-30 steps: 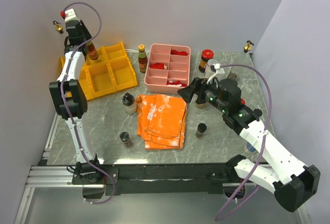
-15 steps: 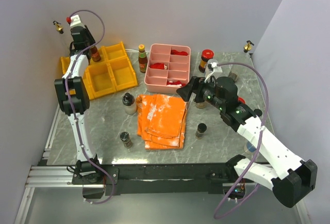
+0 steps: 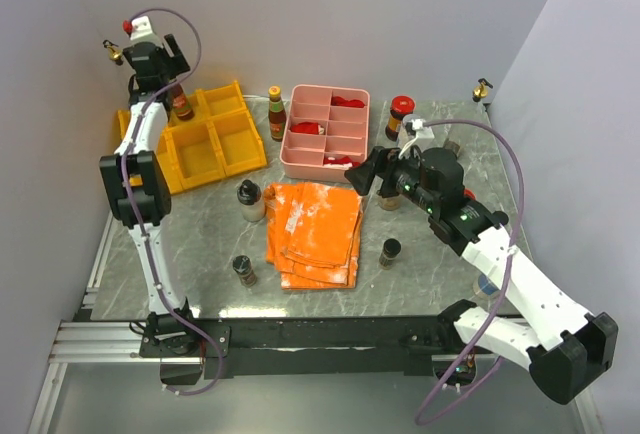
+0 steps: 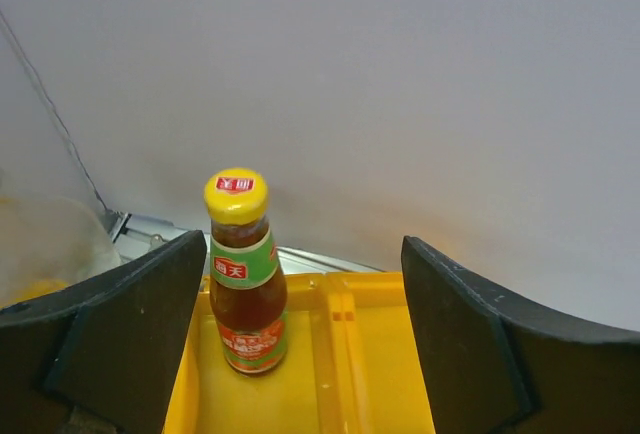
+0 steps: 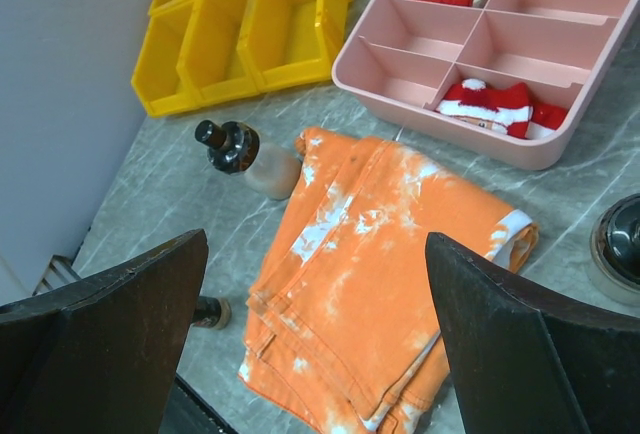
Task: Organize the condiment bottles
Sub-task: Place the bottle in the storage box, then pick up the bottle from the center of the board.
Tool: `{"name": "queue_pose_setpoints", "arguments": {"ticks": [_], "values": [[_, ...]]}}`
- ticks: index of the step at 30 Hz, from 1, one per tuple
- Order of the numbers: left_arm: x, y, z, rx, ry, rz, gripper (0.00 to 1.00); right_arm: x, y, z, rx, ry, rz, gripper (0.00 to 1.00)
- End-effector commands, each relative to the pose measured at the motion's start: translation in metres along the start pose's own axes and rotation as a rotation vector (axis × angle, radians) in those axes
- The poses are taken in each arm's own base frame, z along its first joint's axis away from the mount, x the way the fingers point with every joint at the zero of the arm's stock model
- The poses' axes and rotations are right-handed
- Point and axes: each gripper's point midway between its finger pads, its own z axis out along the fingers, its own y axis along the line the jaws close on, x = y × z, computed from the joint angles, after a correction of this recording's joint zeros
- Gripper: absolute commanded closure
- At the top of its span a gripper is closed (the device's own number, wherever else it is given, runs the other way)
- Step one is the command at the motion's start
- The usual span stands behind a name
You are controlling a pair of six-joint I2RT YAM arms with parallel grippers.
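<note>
A sauce bottle with a yellow cap and green neck label stands upright in a back compartment of the yellow bin. My left gripper is open around it, and its left finger is close to the glass without touching. From above, that gripper hangs over this bottle. My right gripper is open above the orange cloth, holding nothing. On the table stand a second yellow-capped bottle, a red-capped jar, a clear black-capped bottle and two small dark jars.
A pink divided tray with red pieces sits at the back centre, right of the yellow bin. A black-lidded jar stands just right of my right gripper. Grey walls close in on the left and at the back.
My left gripper has opened and let go of the yellow-capped bottle, which now stands free in the bin. The right gripper has barely moved.
</note>
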Motion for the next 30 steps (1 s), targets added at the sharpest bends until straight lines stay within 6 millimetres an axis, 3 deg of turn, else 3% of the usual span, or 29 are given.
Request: {"name": "queue_pose_setpoints", "arguments": {"ticks": [1,3,8,15,23,24,26,27,30], "values": [[-0.100,-0.030,-0.051,0.092,-0.148,-0.025,0.14,-0.031,0.016,-0.018,-0.036,-0.095,-0.033,0.03],[-0.117,-0.037,-0.067,0.120,-0.169,-0.034,0.14,-0.031,0.017,-0.021,-0.043,-0.101,-0.033,0.03],[-0.124,-0.039,-0.090,0.120,-0.142,-0.052,0.15,-0.025,0.019,-0.023,-0.057,-0.085,-0.028,0.03],[-0.107,-0.051,-0.108,0.160,-0.052,-0.059,0.17,-0.026,0.022,-0.029,-0.073,-0.095,-0.031,0.03],[-0.081,-0.123,-0.152,0.321,0.003,0.033,0.16,-0.024,0.023,-0.032,-0.086,-0.103,-0.029,0.04],[-0.068,-0.141,-0.158,0.346,0.021,0.058,0.16,-0.024,0.023,-0.033,-0.087,-0.104,-0.029,0.04],[-0.062,-0.159,-0.167,0.362,0.019,0.079,0.17,-0.024,0.023,-0.034,-0.088,-0.107,-0.028,0.04],[-0.047,-0.175,-0.174,0.386,0.037,0.098,0.17,-0.024,0.023,-0.034,-0.088,-0.110,-0.028,0.04],[-0.030,-0.198,-0.180,0.409,0.038,0.099,0.17,-0.022,0.022,-0.034,-0.088,-0.109,-0.028,0.05]]}}
